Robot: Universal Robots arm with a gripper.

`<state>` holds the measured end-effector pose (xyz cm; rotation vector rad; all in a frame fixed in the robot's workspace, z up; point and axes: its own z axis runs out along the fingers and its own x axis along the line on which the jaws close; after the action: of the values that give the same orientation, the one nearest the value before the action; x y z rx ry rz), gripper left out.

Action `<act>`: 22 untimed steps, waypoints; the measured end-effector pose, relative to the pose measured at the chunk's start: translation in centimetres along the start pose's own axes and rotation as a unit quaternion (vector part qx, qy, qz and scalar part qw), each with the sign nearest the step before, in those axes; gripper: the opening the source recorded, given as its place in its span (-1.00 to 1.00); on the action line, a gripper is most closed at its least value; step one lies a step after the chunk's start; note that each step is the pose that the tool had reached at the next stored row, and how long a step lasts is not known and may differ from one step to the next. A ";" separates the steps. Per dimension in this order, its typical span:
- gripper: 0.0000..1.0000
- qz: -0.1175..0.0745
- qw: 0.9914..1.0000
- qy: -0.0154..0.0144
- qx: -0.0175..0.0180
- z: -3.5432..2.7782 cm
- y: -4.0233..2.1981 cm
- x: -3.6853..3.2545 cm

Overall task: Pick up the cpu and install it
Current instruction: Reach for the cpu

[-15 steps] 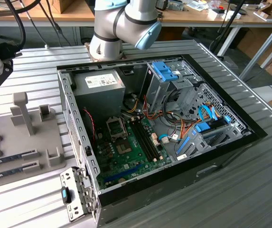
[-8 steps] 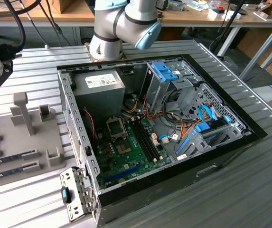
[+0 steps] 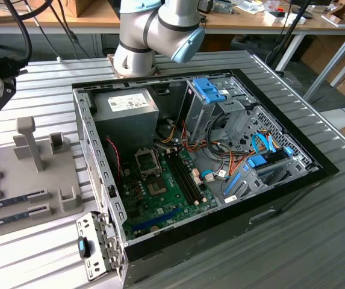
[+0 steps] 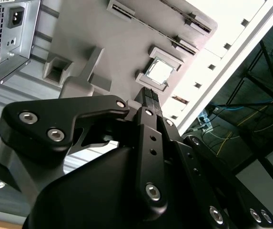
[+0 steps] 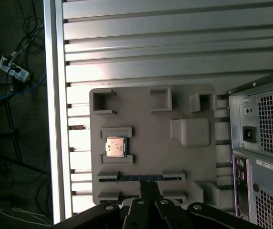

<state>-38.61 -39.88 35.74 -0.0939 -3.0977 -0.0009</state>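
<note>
**Cpu not yet picked**

The cpu [image 5: 116,146] lies in its recess on the grey tray [image 5: 188,162]. The gripper [image 5: 146,185] hangs above, fingers together and empty. It should probably centre over the chip, open, and square to its edges.

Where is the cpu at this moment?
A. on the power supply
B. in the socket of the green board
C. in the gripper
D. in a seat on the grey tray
D: the cpu lies in a framed seat on the grey tray, apart from the gripper.
</note>
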 end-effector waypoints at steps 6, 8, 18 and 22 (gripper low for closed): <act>-0.79 0.000 1.000 0.000 0.000 0.13 0.00 0.04; -0.79 0.000 1.000 0.000 0.000 0.17 0.00 0.05; -0.79 0.000 1.000 0.000 0.000 0.39 -0.01 0.11; -0.79 0.000 1.000 0.000 0.000 0.46 -0.01 0.12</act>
<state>-38.75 -39.88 35.28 -0.0939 -3.0977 -0.0010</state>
